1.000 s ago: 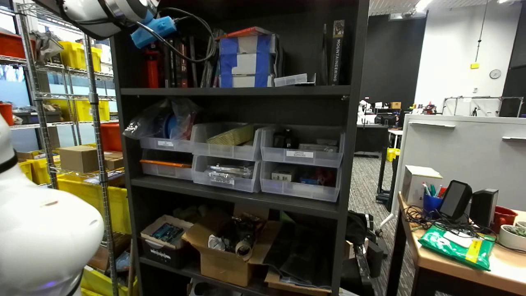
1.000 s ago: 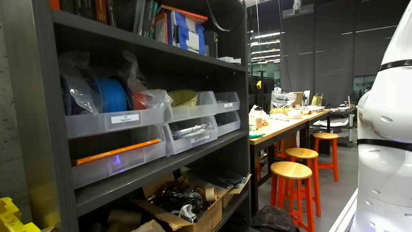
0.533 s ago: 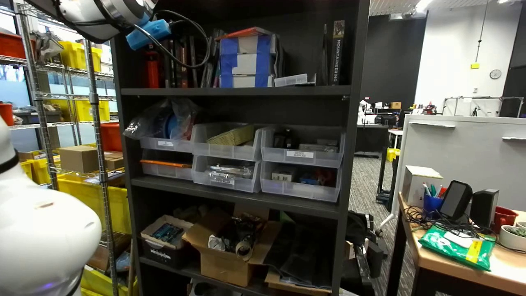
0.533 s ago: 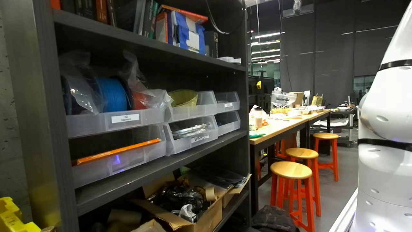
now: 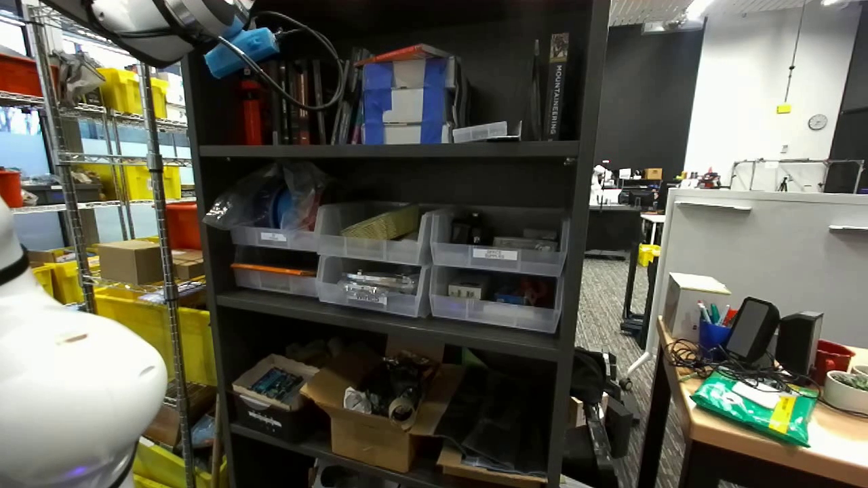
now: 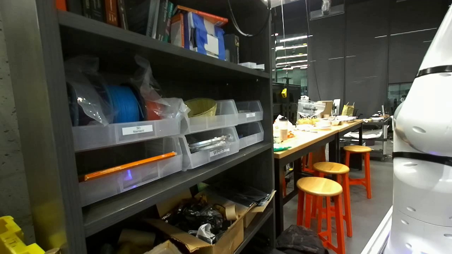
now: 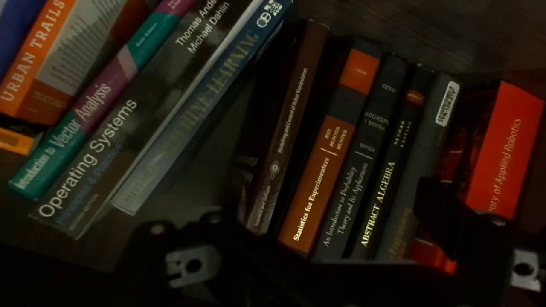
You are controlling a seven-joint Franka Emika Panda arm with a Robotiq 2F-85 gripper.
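In the wrist view my gripper (image 7: 337, 192) is open and empty, its dark fingers apart in front of a row of upright books. Between the fingers show the orange-and-dark Statistics for Experimenters (image 7: 313, 192), the dark Introduction to Probability (image 7: 356, 170), the black Abstract Algebra (image 7: 384, 166) and a grey book (image 7: 426, 140). The brown Robot Manipulators book (image 7: 292, 123) is near the left finger. The red Applied Robotics book (image 7: 499, 149) is beyond the right finger. Contact cannot be told. In an exterior view the blue wrist part (image 5: 242, 53) is before the top-shelf books; the fingers are hidden.
Leaning books, including Machine Learning (image 7: 209, 98) and Operating Systems (image 7: 128, 115), lie left in the wrist view. A blue-taped stack (image 5: 407, 98) stands on the upper shelf (image 5: 393, 150). Clear bins (image 5: 373, 252) sit below. A wire rack (image 5: 154, 163) stands beside the bookcase. A cable loops from the wrist.
In an exterior view the wrist and blue part have moved slightly left, dipping a little and then rising again. The cable loop has shifted with them. The books have not moved.
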